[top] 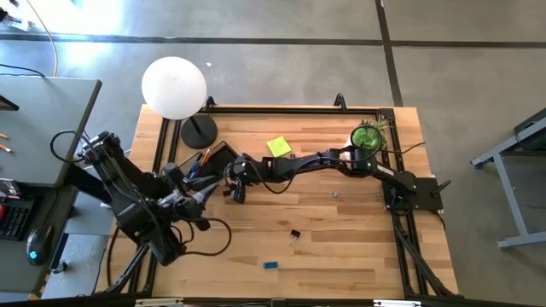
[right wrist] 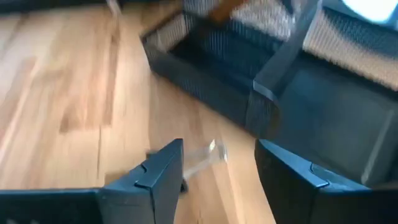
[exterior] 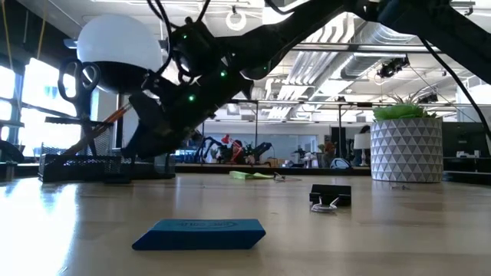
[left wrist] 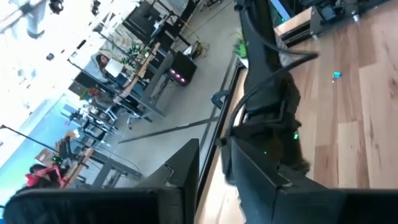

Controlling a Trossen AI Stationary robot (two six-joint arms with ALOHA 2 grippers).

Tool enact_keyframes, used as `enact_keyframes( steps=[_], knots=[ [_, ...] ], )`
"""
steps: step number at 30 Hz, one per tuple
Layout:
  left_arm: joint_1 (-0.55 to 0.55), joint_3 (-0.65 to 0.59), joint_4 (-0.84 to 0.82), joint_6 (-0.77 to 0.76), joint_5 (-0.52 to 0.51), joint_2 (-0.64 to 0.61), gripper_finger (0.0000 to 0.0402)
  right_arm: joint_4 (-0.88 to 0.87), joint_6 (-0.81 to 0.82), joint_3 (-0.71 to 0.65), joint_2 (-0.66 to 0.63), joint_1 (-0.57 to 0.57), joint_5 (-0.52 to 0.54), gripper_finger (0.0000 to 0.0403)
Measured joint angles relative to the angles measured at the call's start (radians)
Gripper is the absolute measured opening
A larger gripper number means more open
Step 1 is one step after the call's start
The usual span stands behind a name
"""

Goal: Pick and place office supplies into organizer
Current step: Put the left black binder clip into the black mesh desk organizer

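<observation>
The right gripper (right wrist: 217,177) is hanging open and empty just beside the organizer (top: 207,159); a small clip (right wrist: 202,155) (blurred) is lying between its fingers; lowering squarely should catch it.

A small black mesh organizer tray (top: 209,159) sits near the tabletop's far left, with orange pencils (top: 196,164) and blue-handled scissors (exterior: 83,84) standing up in it. A yellow sticky-note pad (top: 278,147) lies flat, well apart to its right. Nearer the front, a black binder clip (top: 294,234) and a flat blue eraser (top: 270,264) lie apart on the wood.
</observation>
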Motion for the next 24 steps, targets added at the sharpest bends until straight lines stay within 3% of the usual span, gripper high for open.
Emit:
enact_keyframes(
  steps=[6, 10, 14, 20, 24],
  knots=[
    [0.000, -0.130, 0.011, -0.082, -0.025, -0.173, 0.0083, -0.047, -0.046, 0.000, 0.000, -0.001, -0.058, 0.0197],
    [-0.018, -0.190, 0.102, -0.059, 0.016, -0.280, 0.0079, -0.047, -0.107, 0.000, 0.000, 0.018, -0.081, 0.0197],
    [-0.035, -0.265, 0.295, 0.128, 0.077, -0.361, 0.0078, -0.047, -0.192, 0.000, 0.000, 0.040, -0.098, 0.0195],
    [-0.031, -0.365, 0.716, 0.554, 0.297, -0.452, 0.0078, -0.031, -0.266, 0.000, 0.012, 0.058, -0.044, 0.0174],
    [-0.032, -0.404, 0.903, 0.729, 0.414, -0.491, 0.0078, -0.006, -0.265, -0.002, 0.041, 0.053, -0.054, 0.0148]
  ],
)
